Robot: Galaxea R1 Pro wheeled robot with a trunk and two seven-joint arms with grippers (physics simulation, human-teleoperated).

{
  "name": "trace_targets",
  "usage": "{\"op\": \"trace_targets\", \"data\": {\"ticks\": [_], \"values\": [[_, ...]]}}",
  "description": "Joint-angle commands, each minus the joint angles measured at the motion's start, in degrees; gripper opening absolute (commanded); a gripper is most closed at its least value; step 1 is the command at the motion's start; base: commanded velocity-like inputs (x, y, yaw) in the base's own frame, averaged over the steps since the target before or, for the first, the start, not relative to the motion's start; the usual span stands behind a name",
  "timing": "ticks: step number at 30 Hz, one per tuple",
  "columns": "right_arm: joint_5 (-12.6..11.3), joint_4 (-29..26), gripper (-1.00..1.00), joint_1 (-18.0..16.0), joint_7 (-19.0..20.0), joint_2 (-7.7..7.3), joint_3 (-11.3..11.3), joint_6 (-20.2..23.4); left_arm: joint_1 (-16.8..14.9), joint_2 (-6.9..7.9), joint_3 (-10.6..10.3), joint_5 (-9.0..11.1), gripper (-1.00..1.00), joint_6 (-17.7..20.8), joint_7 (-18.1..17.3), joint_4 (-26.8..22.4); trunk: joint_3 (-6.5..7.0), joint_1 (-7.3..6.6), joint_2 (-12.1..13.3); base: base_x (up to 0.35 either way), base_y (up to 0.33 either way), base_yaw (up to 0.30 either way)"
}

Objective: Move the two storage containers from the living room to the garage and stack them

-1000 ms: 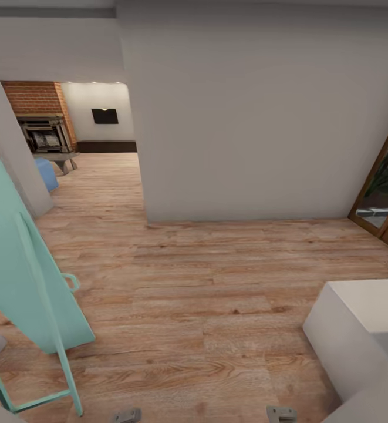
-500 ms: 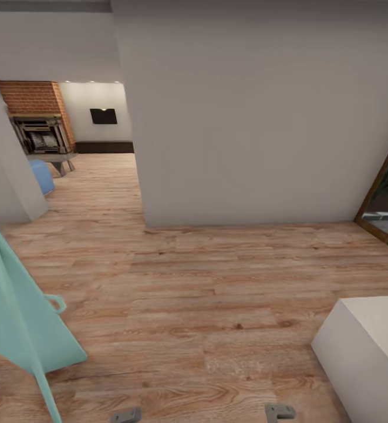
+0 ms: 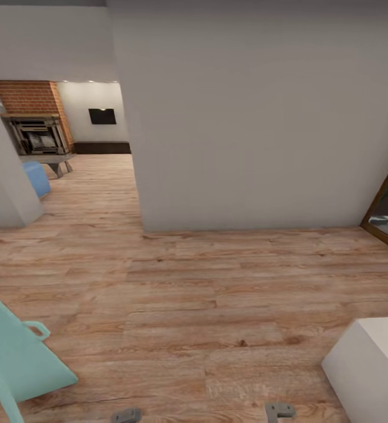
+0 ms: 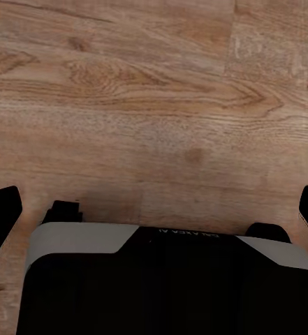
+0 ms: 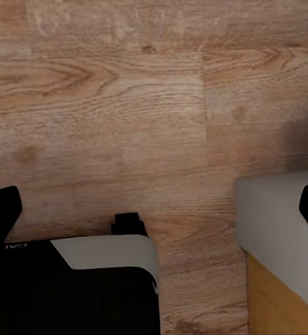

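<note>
Both pincers hung spread and empty over the wood-plank floor (image 3: pixel 205 294). In the left wrist view the left gripper (image 4: pixel 154 202) showed only its two dark fingertips (image 4: pixel 1 213) at the frame's opposite edges, with bare planks between them; the right gripper (image 5: pixel 154 202) was the same, its fingertips (image 5: pixel 3 209) wide apart and nothing held. Beneath the right arm a pale block (image 5: pixel 279 230) sat on the planks, which looked to be the white box (image 3: pixel 373 364) at the near right of the head view.

Further out, a mint-green folding frame (image 3: pixel 14 358) leaned at the near left, a broad pale wall (image 3: pixel 246 129) stood straight ahead, and a wood-framed glass door (image 3: pixel 387 211) showed at the far right. To the far left an opening led to a brick-backed fireplace (image 3: pixel 38 132) with a blue seat (image 3: pixel 36 176) near it.

The storage containers were not in sight, so the step appeared to be driving toward the living room to find them. To do it well, the base would likely need to swing left round the wall's corner with room to spare, keeping clear of the green frame on one side and the white box on the other, arms tucked low and grippers left apart for the first grasp.
</note>
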Motion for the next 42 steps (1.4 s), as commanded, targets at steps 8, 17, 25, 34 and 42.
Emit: {"op": "trace_targets", "data": {"ticks": [8, 17, 25, 34, 42], "values": [[-0.38, -0.18, 1.00, 0.00, -0.32, -0.07, 0.46, -0.60, -0.04, -0.07, 0.44, 0.05, 1.00, 0.42, -0.35, -0.13, -0.10, 0.06, -0.09, 0.333, 0.000, 0.136], [-0.38, -0.18, 1.00, -0.02, -0.32, -0.08, 0.45, -0.62, -0.05, -0.07, 0.44, -0.05, 1.00, 0.42, -0.33, -0.13, -0.10, 0.06, -0.09, 0.333, 0.000, 0.034], [-0.38, -0.16, 1.00, -0.02, -0.32, -0.09, 0.37, -0.64, -0.04, -0.07, 0.44, -0.06, 1.00, 0.42, -0.33, -0.13, -0.10, 0.06, -0.09, 0.333, 0.000, 0.143], [-0.38, -0.15, 1.00, -0.02, -0.32, -0.09, 0.37, -0.63, -0.02, -0.07, 0.44, -0.04, 1.00, 0.42, -0.33, -0.13, -0.10, 0.06, -0.09, 0.333, 0.000, 0.018], [-0.38, -0.16, 1.00, -0.02, -0.32, -0.09, 0.40, -0.66, -0.04, -0.07, 0.44, -0.06, 1.00, 0.42, -0.33, -0.13, -0.10, 0.06, -0.09, 0.333, 0.000, 0.000]]}}
